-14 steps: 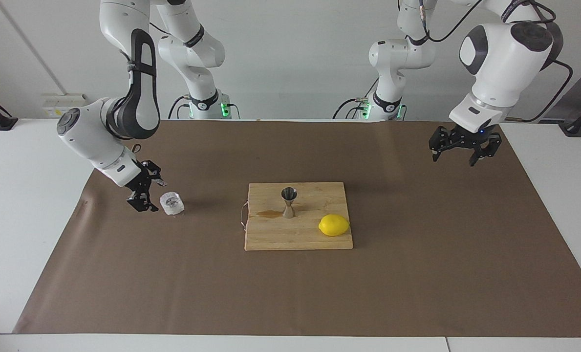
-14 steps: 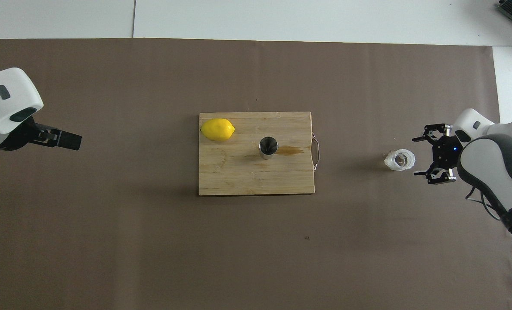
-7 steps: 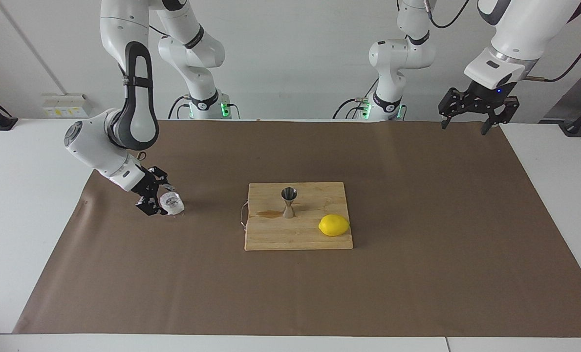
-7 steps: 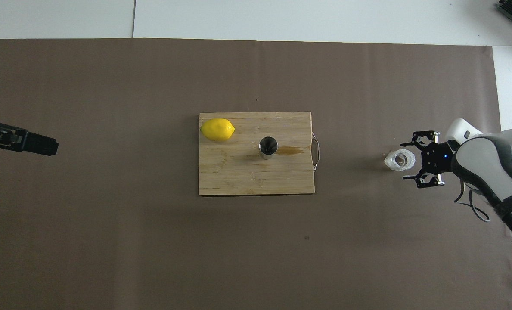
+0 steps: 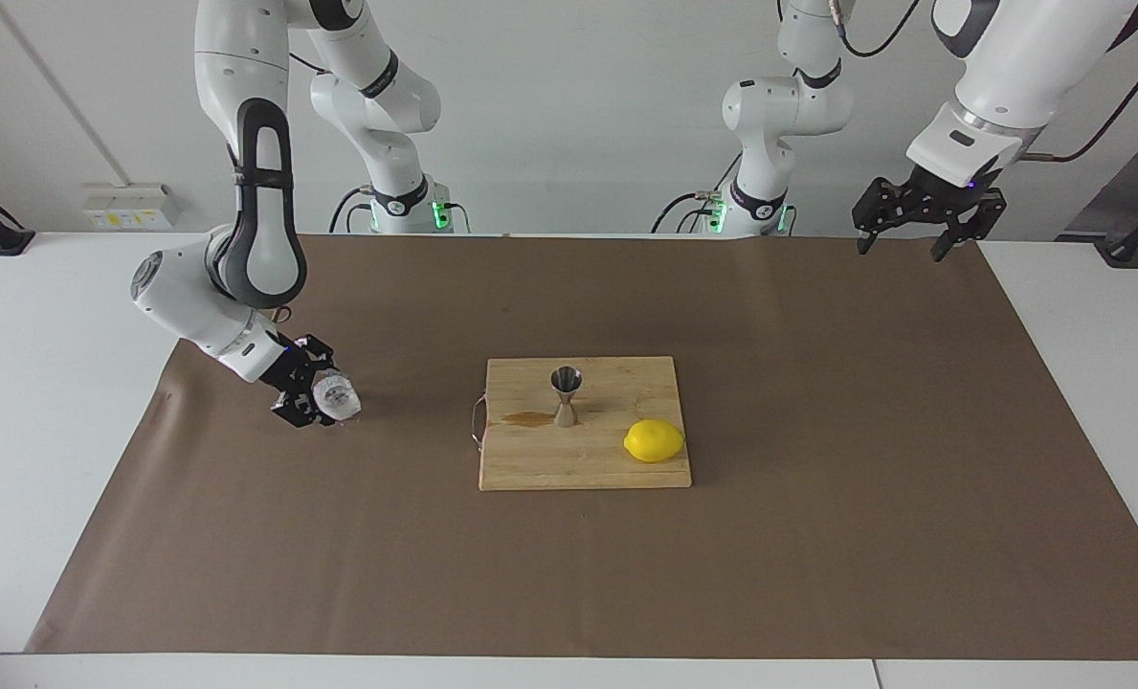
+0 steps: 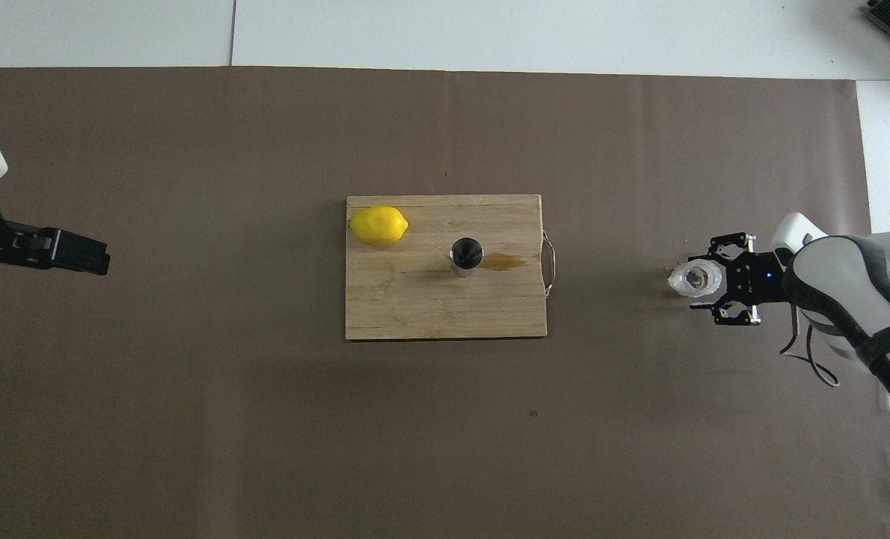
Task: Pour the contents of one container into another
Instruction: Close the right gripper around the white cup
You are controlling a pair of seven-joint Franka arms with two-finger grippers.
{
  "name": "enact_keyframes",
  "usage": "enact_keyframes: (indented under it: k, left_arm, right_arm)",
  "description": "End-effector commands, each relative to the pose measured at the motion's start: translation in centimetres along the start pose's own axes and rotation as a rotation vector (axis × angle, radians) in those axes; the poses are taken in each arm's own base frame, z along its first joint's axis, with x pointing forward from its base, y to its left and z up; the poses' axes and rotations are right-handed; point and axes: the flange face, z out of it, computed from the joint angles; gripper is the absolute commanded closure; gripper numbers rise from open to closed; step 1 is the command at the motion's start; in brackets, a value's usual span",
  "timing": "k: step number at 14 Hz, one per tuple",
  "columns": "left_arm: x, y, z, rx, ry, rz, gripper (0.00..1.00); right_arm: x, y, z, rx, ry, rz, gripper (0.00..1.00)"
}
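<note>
The small clear glass cup (image 5: pixel 339 399) (image 6: pixel 690 278) stands on the brown paper toward the right arm's end of the table. My right gripper (image 5: pixel 323 400) (image 6: pixel 702 282) is low at the table and set around the cup from the side. The steel hourglass jigger (image 5: pixel 566 394) (image 6: pixel 465 255) stands upright on the wooden cutting board (image 5: pixel 530 464) (image 6: pixel 415 311) in the middle. My left gripper (image 5: pixel 899 251) (image 6: pixel 78 254) hangs open and high over the left arm's end of the table, holding nothing.
A yellow lemon (image 5: pixel 654 441) (image 6: pixel 378 225) lies on the board's corner, farther from the robots than the jigger. A brown wet stain (image 5: pixel 528 417) (image 6: pixel 506 261) marks the board beside the jigger. Brown paper (image 5: pixel 817 536) covers the table.
My right gripper slid in from beside the glass cup until it came around it and narrowed. The left arm rose a little higher from already high up.
</note>
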Motion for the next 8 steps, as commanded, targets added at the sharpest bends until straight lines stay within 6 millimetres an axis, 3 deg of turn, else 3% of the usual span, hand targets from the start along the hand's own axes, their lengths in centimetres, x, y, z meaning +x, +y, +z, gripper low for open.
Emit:
enact_keyframes:
  k: [1,4,8]
  left_arm:
    - [-0.5,-0.8,-0.6,-0.003,0.009,-0.068,0.00]
    - [-1.0,-1.5,-0.5,-0.004,0.003,-0.074,0.00]
    - [-0.7,-1.0,-0.7,-0.014,0.014,-0.058,0.00]
  right_arm:
    - [-0.3,-0.2,0.0,-0.020,0.030,0.007,0.48]
    - [0.1,0.1,-0.2,-0.031,0.042,0.037,0.65]
    - [2.6,0.6,-1.7,-0.052,0.042,0.072,0.66]
